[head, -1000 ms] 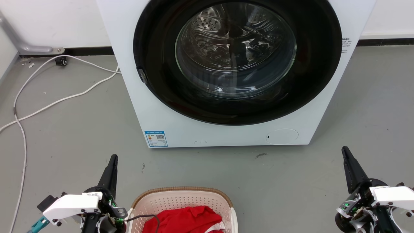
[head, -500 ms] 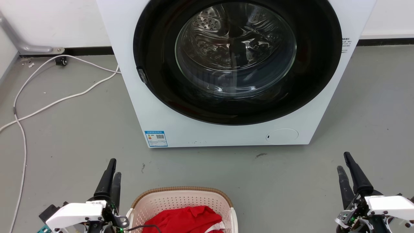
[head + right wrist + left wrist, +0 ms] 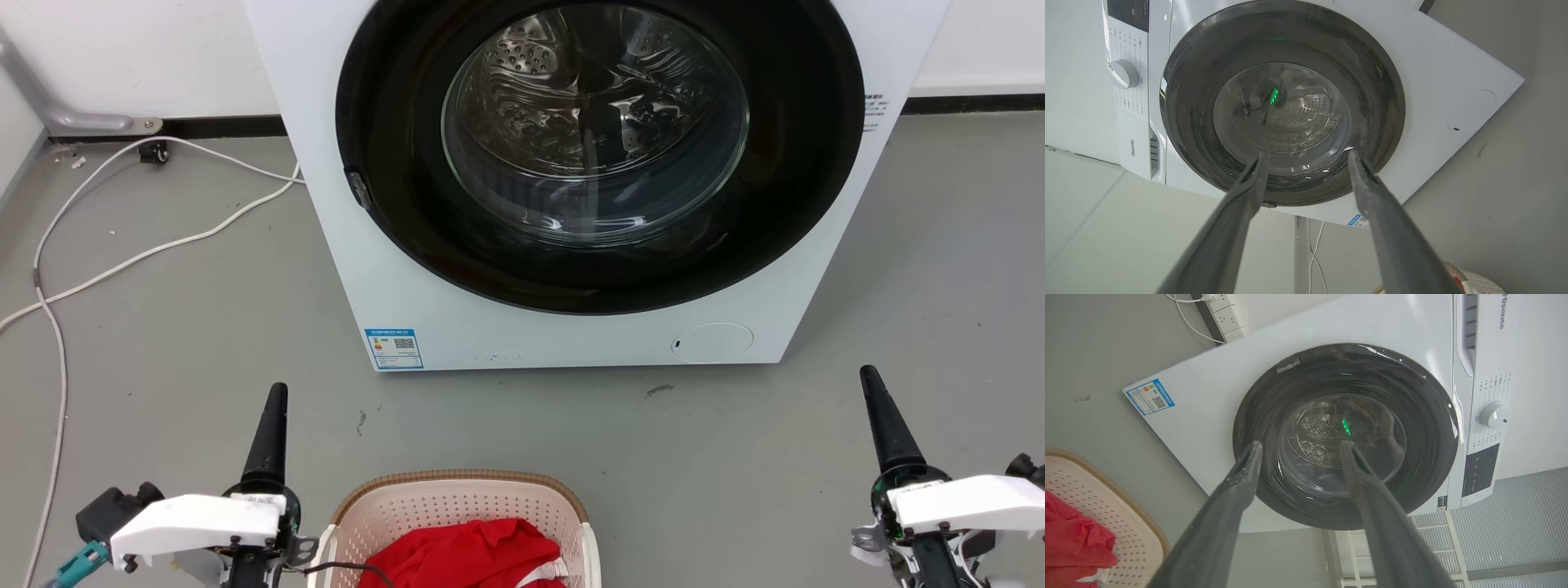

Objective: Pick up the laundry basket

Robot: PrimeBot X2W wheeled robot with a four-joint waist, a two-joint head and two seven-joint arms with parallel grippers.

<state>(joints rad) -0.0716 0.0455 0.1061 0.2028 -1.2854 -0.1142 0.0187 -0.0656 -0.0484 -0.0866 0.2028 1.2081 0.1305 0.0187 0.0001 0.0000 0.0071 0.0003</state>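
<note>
The laundry basket (image 3: 461, 477) sits upright on the grey floor (image 3: 735, 457) at the bottom middle of the head view, in front of the white washing machine (image 3: 392, 269) and apart from it. Its curved far wall and brown rim face the machine's round glass door (image 3: 596, 122). White handles (image 3: 593, 549) show on its left and right walls. The bottom edge cuts off its near part, so I cannot tell which way its long axis runs. A red garment (image 3: 473, 555) lies heaped inside.

The left tool (image 3: 276, 400) is just beside the basket's left wall, not touching it, and points up the view toward the machine. In the left wrist view the left tool (image 3: 1301, 445) is released, its fingers spread with nothing between them. The right tool (image 3: 869, 384) is well apart from the basket, to its right. It points the same way and is likewise released and empty in the right wrist view (image 3: 1307, 154). White cables (image 3: 122, 261) trail over the floor at the left.
</note>
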